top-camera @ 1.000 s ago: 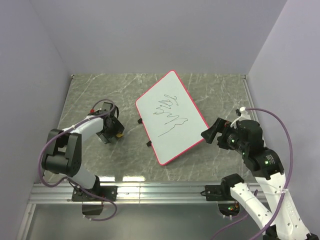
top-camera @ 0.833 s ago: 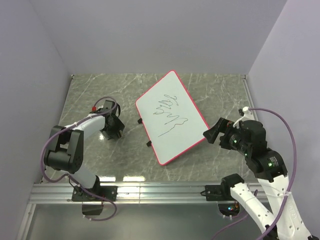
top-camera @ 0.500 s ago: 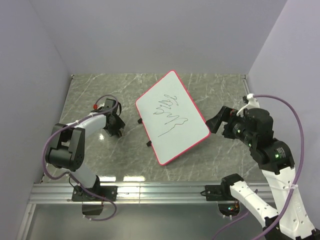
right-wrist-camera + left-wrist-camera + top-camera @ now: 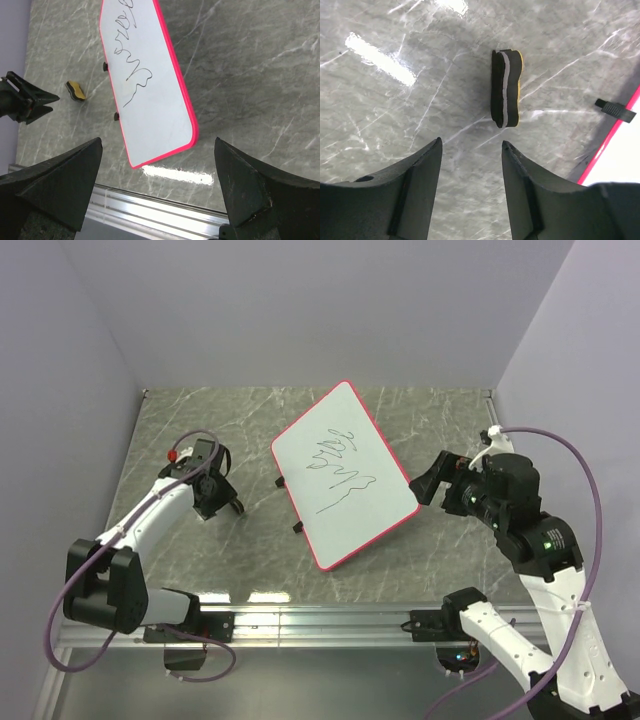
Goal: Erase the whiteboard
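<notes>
Left wrist showed left gripper [image 4: 471,145] parted, empty, eraser [image 4: 506,87] ahead — soft, I judged. Right gripper [image 4: 158,142] gaped wide; board [image 4: 150,100] looked stiff, slick — I'd pin its frame [image 4: 181,85].

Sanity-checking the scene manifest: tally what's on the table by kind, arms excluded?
whiteboard: 1
eraser: 1
small black tabs at the board's edge: 2
Total: 4

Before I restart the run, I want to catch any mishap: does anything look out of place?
The eraser seems to stand on its narrow edge on the table, clear of the left gripper, jaws open. The whiteboard lies askew, scribbles unerased.
</notes>
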`<state>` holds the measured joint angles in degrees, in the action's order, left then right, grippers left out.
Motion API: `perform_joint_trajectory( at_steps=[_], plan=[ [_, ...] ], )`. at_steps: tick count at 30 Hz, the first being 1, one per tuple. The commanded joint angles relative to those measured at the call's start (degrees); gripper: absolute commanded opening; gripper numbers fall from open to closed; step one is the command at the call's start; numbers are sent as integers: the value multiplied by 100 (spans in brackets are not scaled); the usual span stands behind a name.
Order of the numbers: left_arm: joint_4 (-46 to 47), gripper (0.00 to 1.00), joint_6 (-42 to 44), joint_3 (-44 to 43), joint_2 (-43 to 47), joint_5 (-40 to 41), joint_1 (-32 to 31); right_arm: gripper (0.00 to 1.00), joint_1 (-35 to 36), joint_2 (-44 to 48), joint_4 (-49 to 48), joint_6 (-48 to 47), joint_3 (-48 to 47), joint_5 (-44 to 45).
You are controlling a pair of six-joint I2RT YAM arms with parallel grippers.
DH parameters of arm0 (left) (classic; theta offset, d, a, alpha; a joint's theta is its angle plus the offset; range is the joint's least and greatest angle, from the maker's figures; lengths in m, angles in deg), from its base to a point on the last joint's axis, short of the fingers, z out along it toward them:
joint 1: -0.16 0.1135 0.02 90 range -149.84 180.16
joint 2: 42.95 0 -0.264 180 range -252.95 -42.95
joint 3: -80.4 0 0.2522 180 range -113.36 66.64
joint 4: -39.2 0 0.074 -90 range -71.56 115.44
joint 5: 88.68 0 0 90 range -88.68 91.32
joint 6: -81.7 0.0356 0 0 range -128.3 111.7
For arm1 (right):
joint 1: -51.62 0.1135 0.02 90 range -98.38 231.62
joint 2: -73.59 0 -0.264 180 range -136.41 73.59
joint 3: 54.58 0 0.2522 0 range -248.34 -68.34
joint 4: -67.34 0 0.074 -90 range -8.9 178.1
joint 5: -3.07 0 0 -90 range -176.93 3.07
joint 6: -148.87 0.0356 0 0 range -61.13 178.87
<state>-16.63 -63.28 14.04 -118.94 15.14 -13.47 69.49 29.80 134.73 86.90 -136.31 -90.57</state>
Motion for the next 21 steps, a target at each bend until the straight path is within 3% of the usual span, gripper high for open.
perform_joint_trajectory(
  at_steps=[1,4,12,21],
  plan=[
    [212,57,127,118,-21,8,-17,100,50,81,-238,-17,64,56],
    [838,56,277,-65,-144,-257,-17,100,41,90,-274,-43,134,56],
    [1447,33,304,-1216,-1418,-899,-87,100,50,178,-256,9,205,65],
    [1333,20,163,-762,-1938,-724,-123,100,41,389,-54,-96,240,293]
  ],
)
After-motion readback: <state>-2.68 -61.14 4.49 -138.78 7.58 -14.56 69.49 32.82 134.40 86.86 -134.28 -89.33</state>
